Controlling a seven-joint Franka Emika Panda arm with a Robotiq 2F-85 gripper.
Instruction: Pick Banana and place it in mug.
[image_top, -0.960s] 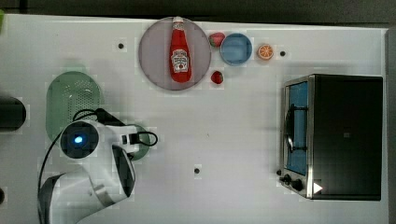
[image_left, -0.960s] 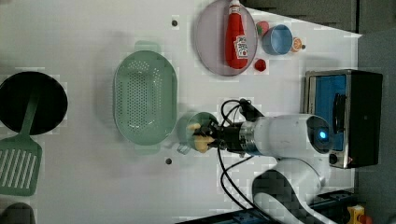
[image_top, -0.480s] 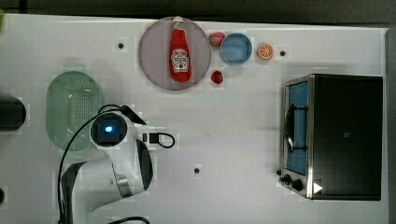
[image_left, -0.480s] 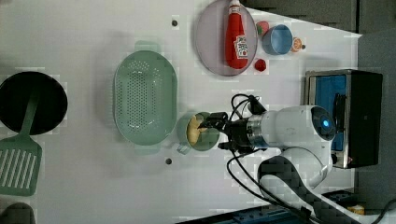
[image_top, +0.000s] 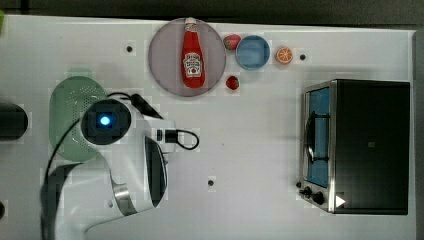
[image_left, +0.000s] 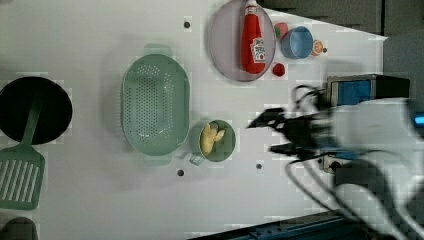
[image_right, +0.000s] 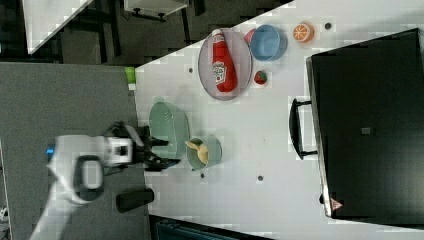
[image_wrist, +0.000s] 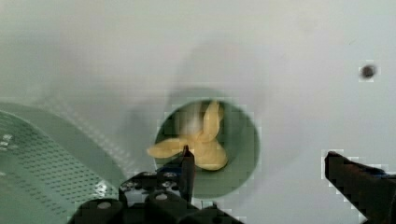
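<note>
The claw (image_wrist: 257, 168) is spread wide and holds nothing, hanging clear of the mug (image_wrist: 212, 147). The banana (image_wrist: 201, 140), peeled, lies inside the mug, which stands just beside the colander (image_left: 155, 110). The left view shows the banana (image_left: 210, 139) in the mug (image_left: 212, 141); in the top view the arm (image_top: 125, 160) covers that spot. In the left view the arm reaches in level from the left view's right.

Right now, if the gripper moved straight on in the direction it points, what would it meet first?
Probably the mug with the banana inside. In the wrist view the open gripper looks down at it, one finger over the rim. Depth is unclear, so it may meet the table beside the mug instead.
</note>
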